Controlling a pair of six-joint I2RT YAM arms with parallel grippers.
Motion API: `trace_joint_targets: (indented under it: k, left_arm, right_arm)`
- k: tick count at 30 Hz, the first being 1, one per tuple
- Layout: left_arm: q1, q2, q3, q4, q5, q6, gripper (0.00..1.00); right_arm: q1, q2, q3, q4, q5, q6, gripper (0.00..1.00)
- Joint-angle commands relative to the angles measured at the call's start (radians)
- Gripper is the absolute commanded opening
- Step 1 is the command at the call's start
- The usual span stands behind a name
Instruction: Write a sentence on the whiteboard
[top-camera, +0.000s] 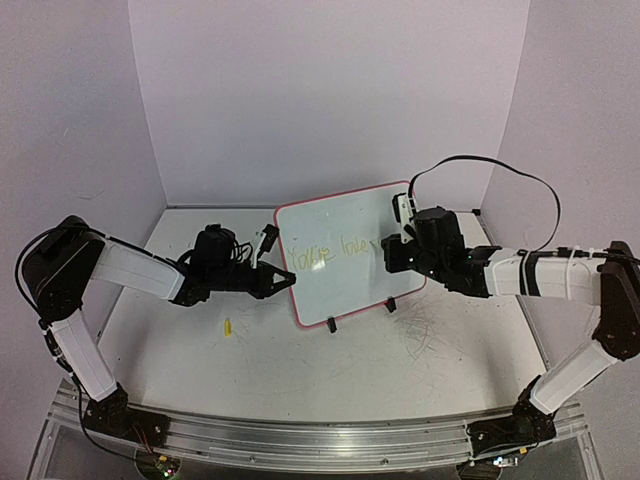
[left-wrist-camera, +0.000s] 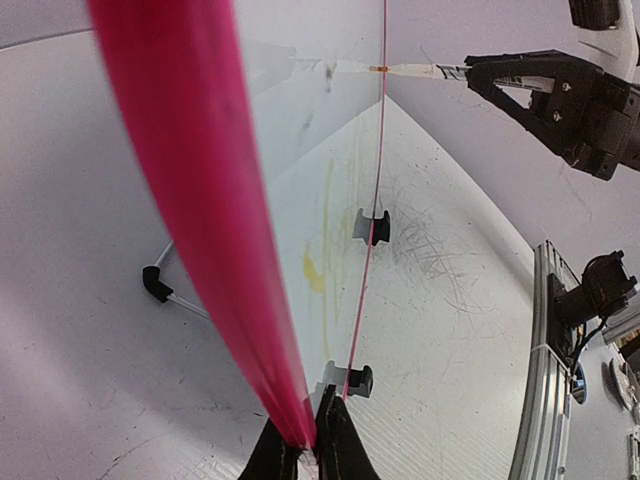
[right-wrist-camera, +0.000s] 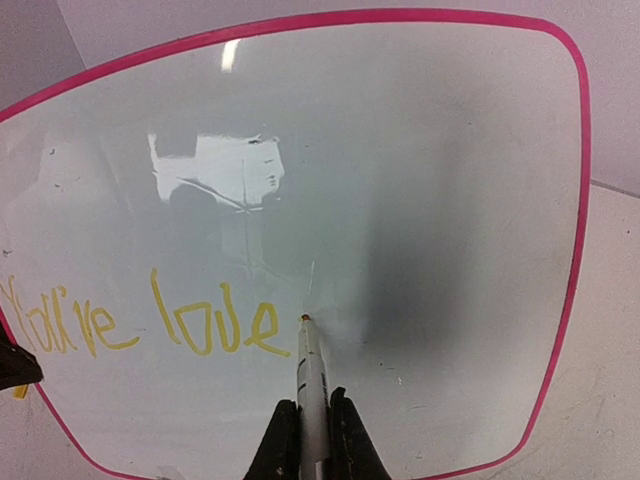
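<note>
The whiteboard (top-camera: 355, 225) stands tilted on its white wire stand at mid-table, its pink rim (left-wrist-camera: 190, 200) filling the left wrist view. My left gripper (top-camera: 285, 278) is shut on the board's lower left edge, and its jaws (left-wrist-camera: 308, 450) pinch the rim. The sentence (right-wrist-camera: 150, 325) reads "You're love" in pale yellow. My right gripper (right-wrist-camera: 315, 440) is shut on a white marker (right-wrist-camera: 312, 380). The marker's tip touches the board (right-wrist-camera: 420, 200) just right of the last "e". From above, the right gripper (top-camera: 392, 252) sits at the board's right half, beside the sentence (top-camera: 325, 250).
A small yellow cap (top-camera: 228, 326) lies on the table in front of the left arm. Grey scribble marks (top-camera: 425, 335) cover the tabletop near the board's right foot (top-camera: 391, 306). Purple walls close in the back and sides. A black cable (top-camera: 500, 170) loops above the right arm.
</note>
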Motion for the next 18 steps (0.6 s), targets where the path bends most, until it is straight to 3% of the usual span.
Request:
trace_joint_targets:
  k: [1, 18]
  left_arm:
    - [-0.008, 0.024, -0.009, -0.158, -0.052, 0.068, 0.0]
    - [-0.008, 0.027, -0.008, -0.158, -0.053, 0.07, 0.0]
  right_arm:
    - [-0.003, 0.017, 0.05, 0.043, 0.019, -0.004, 0.0]
    - [0.01, 0.004, -0.015, 0.019, -0.037, 0.009, 0.0]
